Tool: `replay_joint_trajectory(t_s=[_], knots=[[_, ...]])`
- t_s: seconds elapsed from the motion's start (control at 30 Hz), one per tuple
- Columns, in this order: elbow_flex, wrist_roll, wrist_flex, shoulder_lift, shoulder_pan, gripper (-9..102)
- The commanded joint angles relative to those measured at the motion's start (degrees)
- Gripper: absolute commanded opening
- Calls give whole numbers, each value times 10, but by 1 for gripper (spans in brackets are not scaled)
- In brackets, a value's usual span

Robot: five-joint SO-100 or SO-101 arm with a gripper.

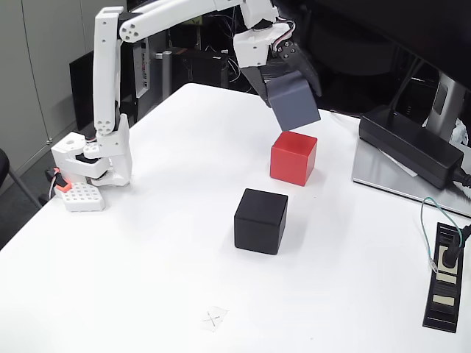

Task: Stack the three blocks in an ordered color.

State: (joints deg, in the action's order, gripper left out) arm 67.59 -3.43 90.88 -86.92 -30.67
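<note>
In the fixed view's upper centre, the gripper (pixel 288 87) clamps the tilted matte grey cube (pixel 296 103) just above the red cube (pixel 293 157), with the black cube (pixel 260 220) lower.

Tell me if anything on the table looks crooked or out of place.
Only the grey block: it hangs tilted in the gripper, just above the red block. The red and black block sit flat and apart on the table.
</note>
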Motion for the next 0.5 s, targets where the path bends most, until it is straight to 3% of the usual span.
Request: replay_joint_trajectory(t_s=[0.0, 0.47], knots=[[-7, -4, -2, 16, -4, -1], [-11, -2, -3, 62, -5, -1]])
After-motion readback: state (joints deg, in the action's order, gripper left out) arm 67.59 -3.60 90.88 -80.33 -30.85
